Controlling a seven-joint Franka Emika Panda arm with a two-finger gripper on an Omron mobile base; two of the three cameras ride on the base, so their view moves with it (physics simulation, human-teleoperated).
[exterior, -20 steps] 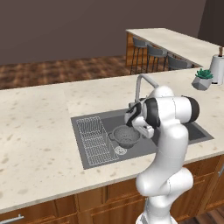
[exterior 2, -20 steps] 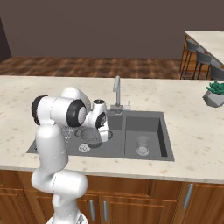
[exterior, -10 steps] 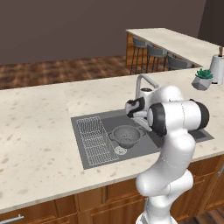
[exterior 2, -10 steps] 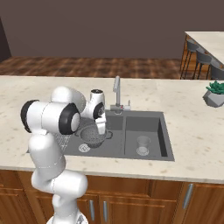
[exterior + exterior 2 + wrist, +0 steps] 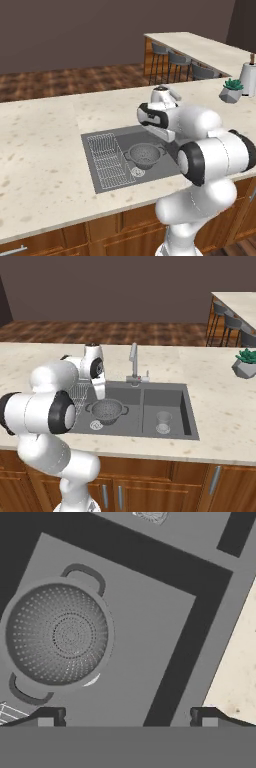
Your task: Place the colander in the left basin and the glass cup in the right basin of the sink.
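Observation:
The colander (image 5: 107, 408), a round grey mesh bowl with two loop handles, sits upright in the left basin (image 5: 131, 425) of the sink, free of my gripper. It lies beside the wire rack (image 5: 109, 160), colander (image 5: 145, 154) to the rack's right. The glass cup (image 5: 163, 421) stands upright in the right basin (image 5: 176, 400). My gripper (image 5: 99, 392) hangs open above the left basin, pointing down. In the hand view the colander (image 5: 57, 634) lies upper left of my open gripper (image 5: 127, 718), whose fingertips (image 5: 47, 717) hold nothing.
A curved steel faucet (image 5: 133, 358) rises behind the basin divider. A round steel drain (image 5: 137, 172) lies in front of the colander. A potted plant (image 5: 246, 363) stands on the beige counter (image 5: 220, 421) to the right. Bar stools (image 5: 175, 59) line the far counter.
My gripper has risen out of the left basin and away from the colander, with its jaws open. The colander stays where it lay in the basin.

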